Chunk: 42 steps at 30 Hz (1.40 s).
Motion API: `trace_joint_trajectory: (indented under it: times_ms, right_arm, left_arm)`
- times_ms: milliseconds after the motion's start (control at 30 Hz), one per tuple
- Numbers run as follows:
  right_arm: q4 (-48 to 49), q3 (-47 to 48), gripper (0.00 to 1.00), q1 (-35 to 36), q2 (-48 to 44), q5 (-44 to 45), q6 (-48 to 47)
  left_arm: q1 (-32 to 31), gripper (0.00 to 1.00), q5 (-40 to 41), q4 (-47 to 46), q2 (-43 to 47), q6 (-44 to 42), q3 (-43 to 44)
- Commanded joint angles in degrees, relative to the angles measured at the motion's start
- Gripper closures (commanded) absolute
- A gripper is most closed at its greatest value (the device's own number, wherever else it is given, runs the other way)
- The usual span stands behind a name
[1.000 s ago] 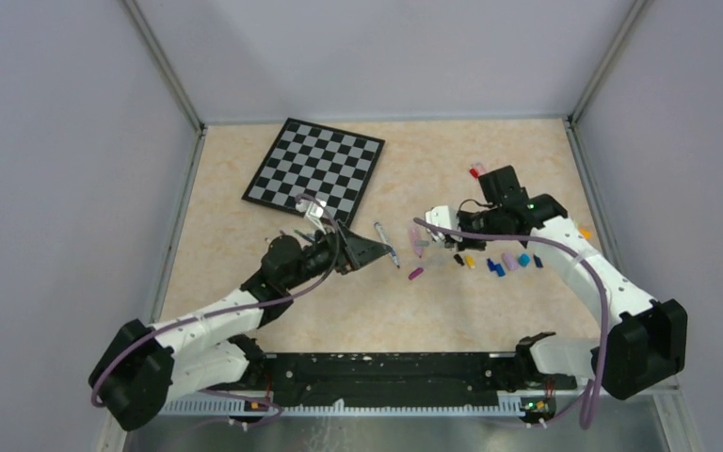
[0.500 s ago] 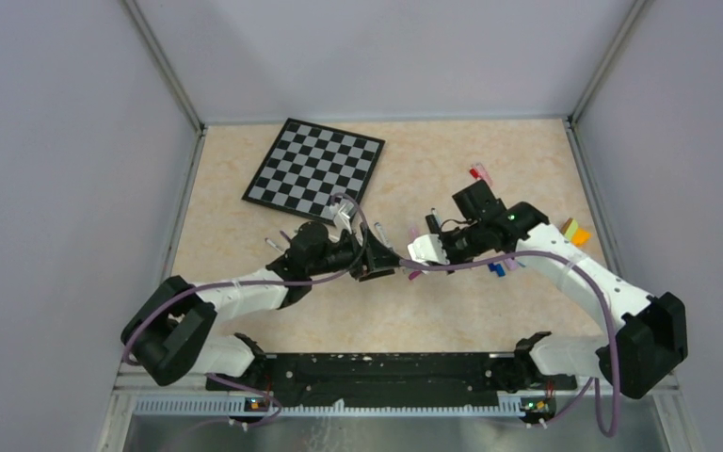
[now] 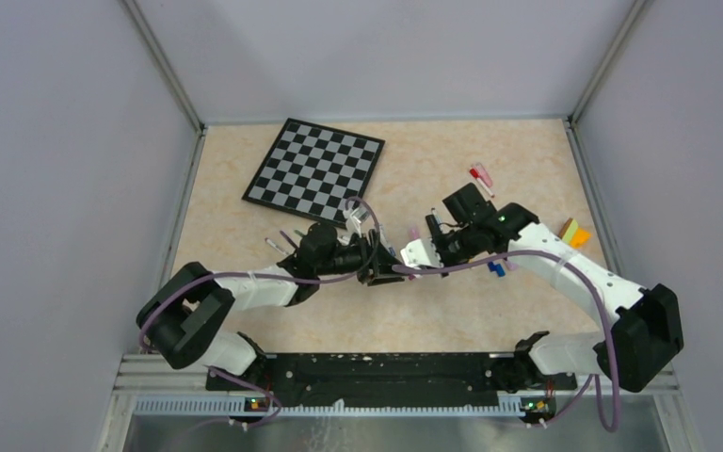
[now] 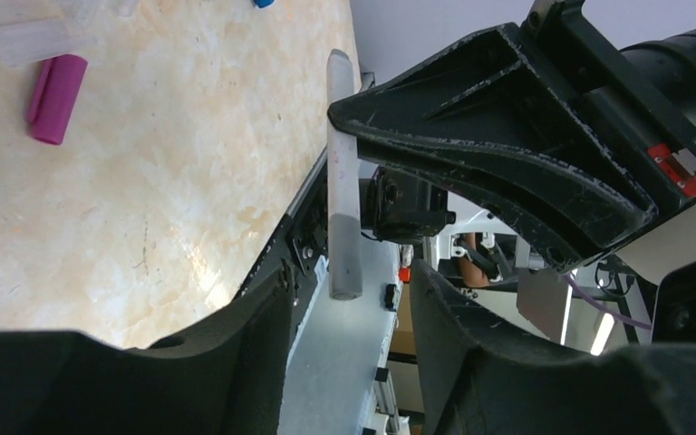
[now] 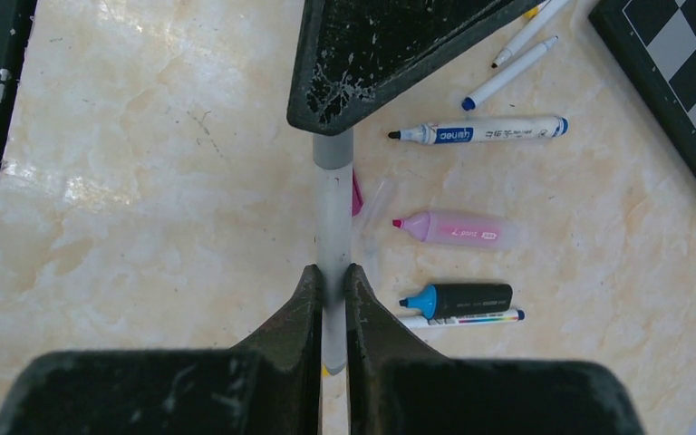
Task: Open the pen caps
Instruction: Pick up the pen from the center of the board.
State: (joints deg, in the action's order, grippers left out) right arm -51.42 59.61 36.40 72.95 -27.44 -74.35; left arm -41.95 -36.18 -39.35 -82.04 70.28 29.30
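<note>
Nearest me, mid-table, the two arms meet tip to tip. My right gripper [image 5: 331, 283] is clamped tight on the white barrel of the pen [image 5: 333, 217], holding it clear of the table [image 5: 145, 181]. The grey cap [image 4: 345, 249] pokes out past those fingers into the mouth of my left gripper [image 4: 349, 313], whose jaws stand part-way apart, one on either side of it. I think there's a gap on both sides, but the angle is poor and one pad may be brushing the cap.

My worries:
- **Shallow grip:** only the cap's end sits between the left fingers, so a pinch there could slide off when I pull.
- **Grip past the seam:** if I reach onto the barrel, I'd drag the whole pen out of the right hand without opening it.
- **Off-centre squeeze:** it would lever the pen sideways in the right grip.
- **Crowded tips:** the two sets of fingertips are very close and could knock together.

Just beyond, a magenta cap [image 4: 54, 98] and an uncapped pink highlighter [image 5: 458, 229] lie on the table, and a dropped pen would land among them. Farthest off is the chessboard [image 3: 315, 169], well clear.
</note>
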Motion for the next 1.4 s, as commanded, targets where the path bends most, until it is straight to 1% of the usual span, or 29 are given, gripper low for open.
trace_joint_trajectory:
  times_ms: [0, 200, 233, 267, 300, 333, 367, 433, 500, 533, 567, 600, 633, 700, 733, 767, 800, 867, 967, 1067, 1167, 1267, 1367]
  right_arm:
    - [1.2, 0.7, 1.00, 1.3, 0.5, 0.3, 0.3]
    - [1.3, 0.6, 1.00, 2.4, 1.1, 1.3, 0.3]
    - [1.3, 0.7, 1.00, 2.6, 1.2, 1.5, 0.3]
    - [1.2, 0.8, 1.00, 2.7, 1.2, 1.6, 0.3]
    - [1.2, 0.8, 1.00, 2.8, 1.2, 1.7, 0.3]
    - [1.2, 0.8, 1.00, 2.9, 1.2, 1.8, 0.4]
    - [1.2, 1.0, 1.00, 2.9, 1.2, 1.8, 0.6]
    - [1.6, 1.2, 1.00, 2.9, 1.0, 2.5, 1.8]
    - [2.6, 1.6, 1.00, 2.9, 0.7, 3.8, 5.2]
    - [3.0, 1.9, 0.96, 2.8, 0.5, 4.3, 7.3]
    - [3.3, 2.5, 0.84, 2.5, 0.3, 4.2, 9.7]
    - [2.9, 3.1, 0.68, 1.4, -0.1, 1.9, 11.2]
    - [2.2, 3.7, 0.55, -0.3, -0.6, -1.6, 12.1]
    - [1.0, 4.2, 0.40, -4.1, -2.4, -9.4, 13.8]
    - [0.5, 4.0, 0.36, -5.5, -3.1, -13.0, 14.4]
    - [0.0, 3.5, 0.34, -6.6, -4.0, -16.9, 14.3]
    - [-0.7, 2.8, 0.33, -7.5, -4.8, -20.5, 13.4]
    - [-3.0, 1.1, 0.32, -8.7, -6.0, -26.2, 8.1]
    - [-7.0, -0.6, 0.32, -8.8, -6.1, -29.1, -2.3]
    - [-7.3, 0.3, 0.32, -8.8, -4.8, -28.8, -4.0]
    - [-8.7, 1.5, 0.35, -8.5, -3.0, -28.3, -6.2]
    - [-7.5, 0.5, 0.40, -6.3, -2.4, -24.2, -5.1]
    - [-5.6, -0.9, 0.51, -4.2, -2.2, -20.6, -3.6]
  left_arm:
    - [-0.9, 0.48, -1.9, -5.6, -1.7, 0.7, 2.2]
    - [-1.8, 0.61, -3.2, -7.8, -4.1, 1.7, 3.0]
    - [-1.9, 0.69, -3.4, -8.2, -4.6, 1.8, 3.2]
    - [-2.0, 0.73, -3.6, -8.2, -4.8, 1.9, 3.3]
    - [-2.0, 0.86, -3.9, -8.6, -5.1, 2.0, 3.3]
    - [-2.1, 0.95, -4.2, -9.0, -5.3, 2.2, 3.3]
    - [-2.1, 1.00, -4.4, -9.5, -5.5, 2.4, 3.3]
    - [-2.1, 1.00, -4.7, -9.8, -5.6, 2.3, 3.2]
    - [-2.1, 1.00, -4.4, -9.4, -5.0, 1.6, 3.1]
    - [-2.1, 1.00, -4.2, -8.9, -4.5, 0.8, 3.0]
    - [-2.1, 1.00, -3.7, -8.3, -3.9, 0.0, 2.8]
    - [-2.1, 1.00, -3.2, -8.0, -3.1, -1.0, 2.5]
    - [-2.1, 1.00, -2.6, -7.9, -2.3, -2.1, 2.1]
    - [-2.1, 1.00, -1.3, -7.6, -0.3, -5.4, 1.3]
    - [-2.1, 1.00, -0.9, -7.4, 0.7, -7.3, 1.0]
    - [-2.1, 1.00, -0.7, -6.9, 1.7, -9.1, 0.8]
    - [-2.2, 1.00, -0.7, -6.7, 2.6, -10.9, 0.5]
    - [-2.2, 1.00, -1.6, -6.6, 3.8, -13.5, 0.2]
    - [-2.2, 1.00, -4.5, -6.3, 3.6, -14.2, 0.9]
    - [-2.3, 1.00, -7.7, -6.2, 2.0, -12.9, 2.2]
    - [-2.6, 1.00, -7.8, -7.4, 1.0, -12.1, 2.5]
    - [-2.8, 1.00, -7.9, -8.2, 0.3, -11.5, 2.8]
    - [-2.8, 1.00, -8.0, -8.5, -0.2, -10.8, 3.0]
